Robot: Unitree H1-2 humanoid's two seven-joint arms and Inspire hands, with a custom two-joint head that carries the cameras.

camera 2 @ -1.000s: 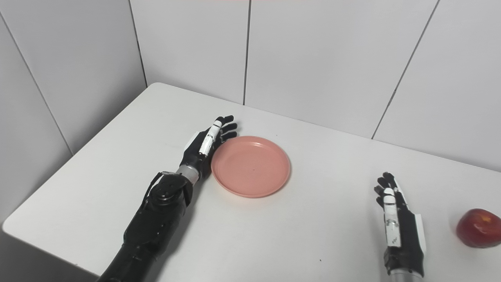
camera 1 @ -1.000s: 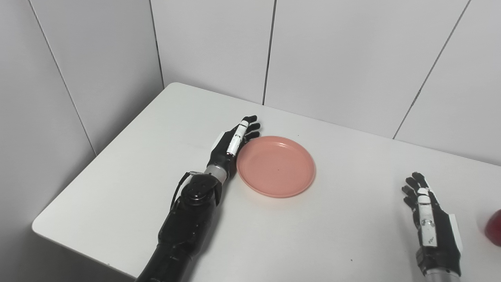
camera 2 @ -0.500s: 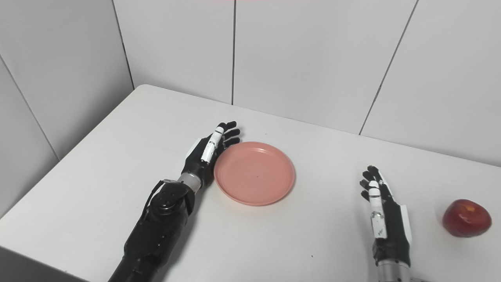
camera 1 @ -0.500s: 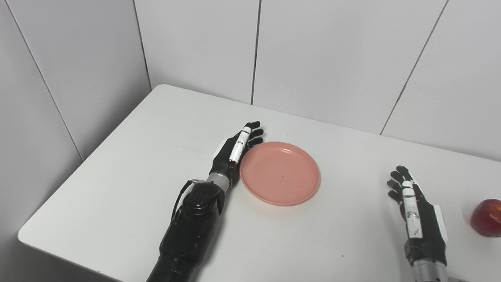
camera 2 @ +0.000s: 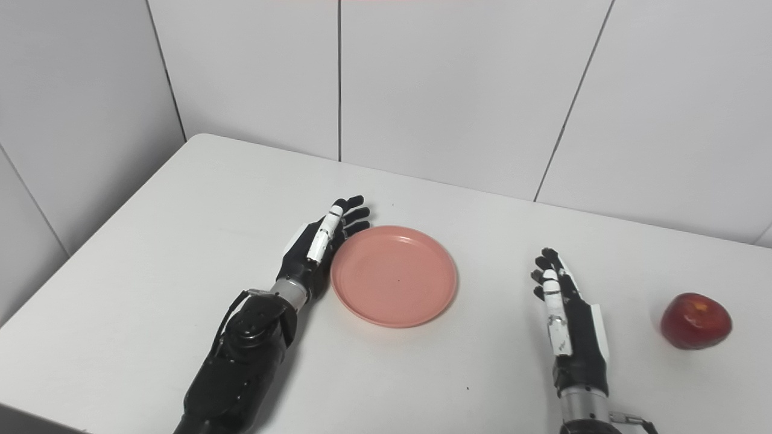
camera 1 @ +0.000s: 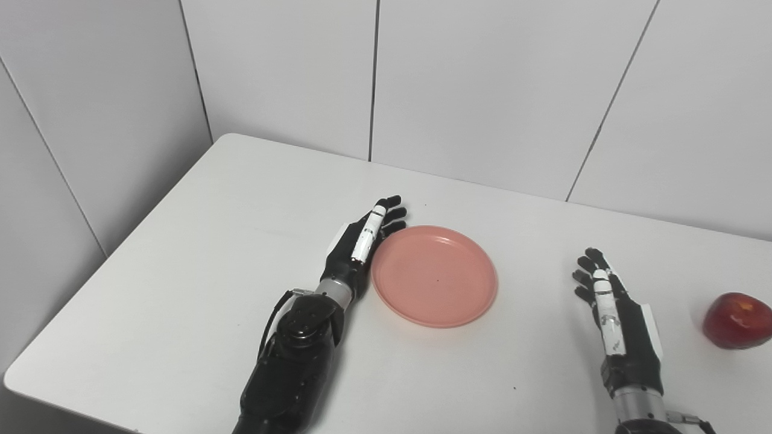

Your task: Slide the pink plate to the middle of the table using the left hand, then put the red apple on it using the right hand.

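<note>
Plate (camera 1: 434,276) touches flat empty left hand (camera 1: 359,246) — right hand (camera 1: 615,316) flat, empty, apple (camera 1: 733,312) beside.

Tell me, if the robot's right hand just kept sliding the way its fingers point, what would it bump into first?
Probably nothing on the table: the right hand points toward the far edge and wall, passing between the pink plate and red apple.

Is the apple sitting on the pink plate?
No, the red apple lies on the table to the right of the right hand, well apart from the empty pink plate.
</note>
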